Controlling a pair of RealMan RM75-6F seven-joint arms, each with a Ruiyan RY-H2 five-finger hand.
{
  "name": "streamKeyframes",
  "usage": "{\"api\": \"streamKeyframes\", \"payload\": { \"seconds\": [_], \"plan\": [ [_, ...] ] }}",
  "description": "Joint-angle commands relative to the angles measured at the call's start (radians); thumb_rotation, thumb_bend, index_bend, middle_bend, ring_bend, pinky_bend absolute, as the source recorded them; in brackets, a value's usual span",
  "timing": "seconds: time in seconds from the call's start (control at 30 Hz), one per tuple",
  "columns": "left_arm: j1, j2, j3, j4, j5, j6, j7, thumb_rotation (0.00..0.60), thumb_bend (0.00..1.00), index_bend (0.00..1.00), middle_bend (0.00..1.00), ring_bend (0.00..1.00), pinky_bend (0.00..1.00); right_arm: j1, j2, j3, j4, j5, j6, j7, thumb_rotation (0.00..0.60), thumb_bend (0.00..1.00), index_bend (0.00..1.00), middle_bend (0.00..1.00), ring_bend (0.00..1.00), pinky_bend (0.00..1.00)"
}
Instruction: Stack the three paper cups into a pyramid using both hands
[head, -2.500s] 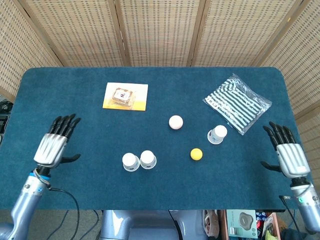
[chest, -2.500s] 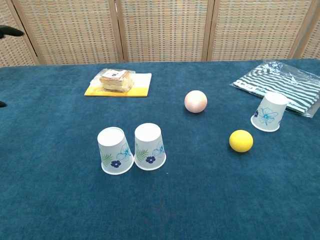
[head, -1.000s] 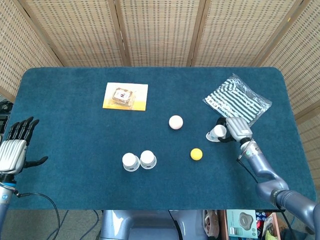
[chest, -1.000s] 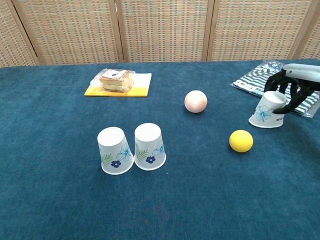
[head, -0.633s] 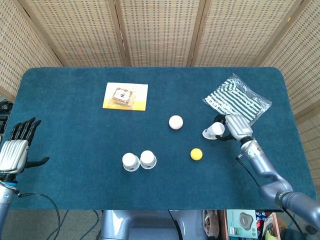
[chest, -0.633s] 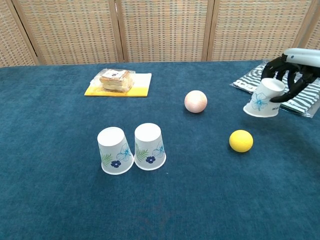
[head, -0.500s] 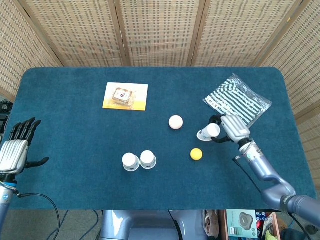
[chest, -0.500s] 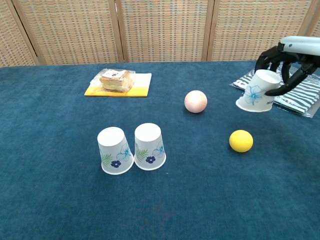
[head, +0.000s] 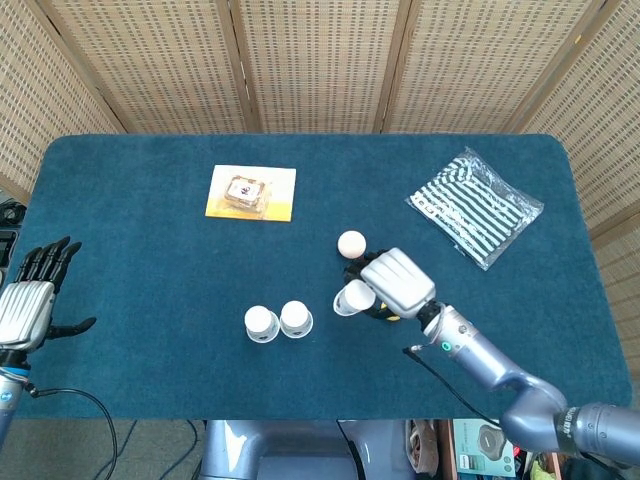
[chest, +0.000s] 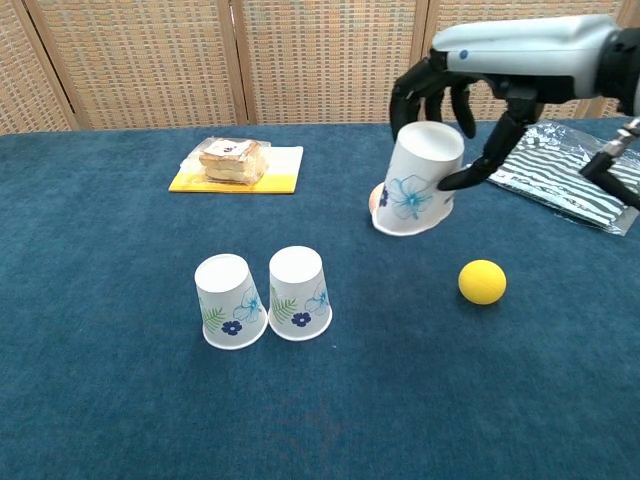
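Two upturned paper cups with blue flowers stand side by side on the blue table: the left cup (chest: 231, 300) (head: 260, 323) and the right cup (chest: 300, 293) (head: 296, 318). My right hand (chest: 450, 85) (head: 395, 282) grips the third cup (chest: 418, 178) (head: 354, 296) from above, upside down and tilted, in the air to the right of the pair. My left hand (head: 28, 297) hangs open at the table's left edge, holding nothing, and shows only in the head view.
A yellow ball (chest: 482, 281) lies right of the held cup, and a pink ball (head: 351, 243) lies behind it. A wrapped sandwich on a yellow card (chest: 235, 162) sits at the back left. A striped bag (chest: 575, 180) lies at the back right.
My right hand has lifted the third cup off the table by the striped bag and carried it left, up and toward the pair. The left hand has moved left to the table's edge.
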Motion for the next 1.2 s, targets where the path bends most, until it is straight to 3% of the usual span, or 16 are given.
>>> {"api": "streamKeyframes", "payload": {
  "seconds": [0.03,0.53,1.07,1.2],
  "plan": [
    [0.002,0.008,-0.001,0.0,0.008,0.006,-0.008,0.6,0.12,0.0,0.0,0.0,0.0,0.092,-0.096,0.034,-0.012,0.121,-0.035,-0.136,0.6,0.41,0.47,0.52,0.46,0.58],
    [0.011,0.035,-0.007,-0.003,0.019,0.006,-0.065,0.6,0.12,0.0,0.0,0.0,0.0,0.291,-0.297,0.033,-0.019,0.456,0.033,-0.463,0.6,0.41,0.47,0.51,0.46,0.58],
    [0.012,0.046,-0.007,-0.007,0.028,-0.005,-0.095,0.6,0.12,0.0,0.0,0.0,0.0,0.366,-0.343,0.018,-0.004,0.617,0.113,-0.515,0.6,0.41,0.47,0.49,0.46,0.58],
    [0.011,0.046,-0.007,-0.005,0.027,-0.01,-0.095,0.6,0.12,0.0,0.0,0.0,0.0,0.372,-0.341,0.016,-0.007,0.622,0.117,-0.502,0.6,0.41,0.43,0.43,0.44,0.58]
  ]
}}
